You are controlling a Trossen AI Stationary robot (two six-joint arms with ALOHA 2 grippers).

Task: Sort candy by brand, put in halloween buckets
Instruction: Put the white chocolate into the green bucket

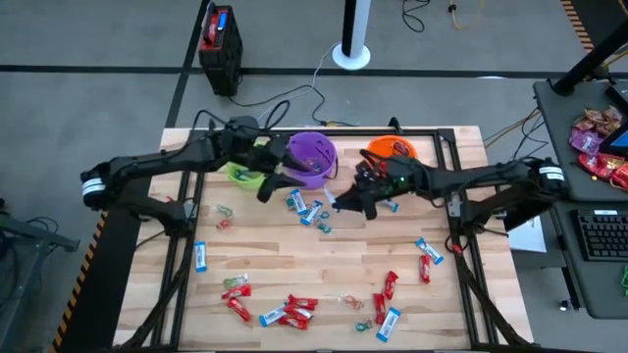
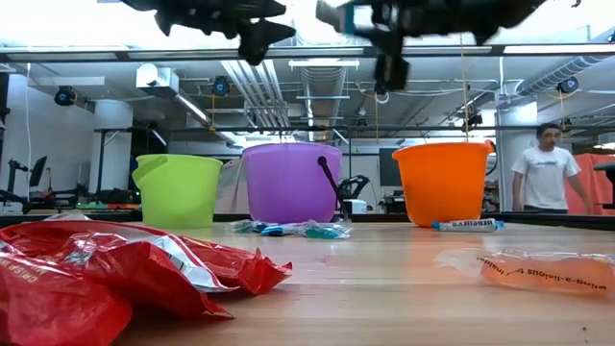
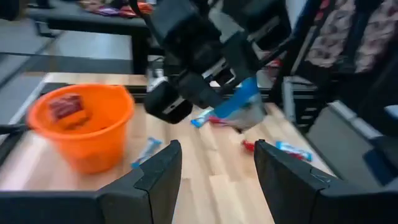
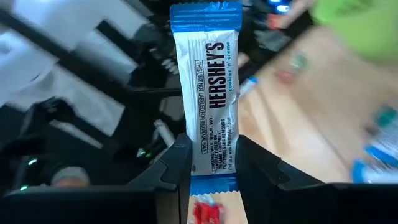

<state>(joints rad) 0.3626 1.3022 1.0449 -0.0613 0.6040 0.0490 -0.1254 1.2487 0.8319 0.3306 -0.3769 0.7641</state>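
1. The left hand (image 1: 263, 192) hangs above the table (image 1: 324, 284) with its fingers (image 3: 163, 171) partly open and nothing between them. The green bucket (image 1: 245, 175) sits just beside it on its outer side, and the purple bucket (image 1: 312, 157) is right next to it toward the far edge; its own arm crosses over the green bucket's rim.
2. Between the two hands a small cluster of blue-and-white candies (image 1: 306, 208) lies on the wood, close in front of the purple bucket and nearer the left hand than the right.
3. The right hand (image 1: 345, 204) is raised off the table, its fingers (image 4: 179, 165) closed on a blue-and-white bar (image 4: 208, 93) that stands upright out of the grip. The right wrist view shows the wrapper pinched near its lower end, most of the bar clear above the fingertips.
4. The orange bucket (image 1: 391, 152) stands behind the right hand, beside that arm's wrist, with a red-wrapped candy (image 3: 65, 106) already lying inside it. One more blue-and-white candy (image 1: 390, 206) rests on the table just beside the hand, on its outer side.
5. Well away from both hands, toward the near edge, red candies (image 1: 299, 309) and blue ones are scattered; a pair (image 1: 428, 257) lies out to the right hand's outer side.
6. In the low view a red wrapper (image 2: 106, 269) fills the foreground, and a person (image 2: 546, 168) stands in the room beyond the orange bucket.
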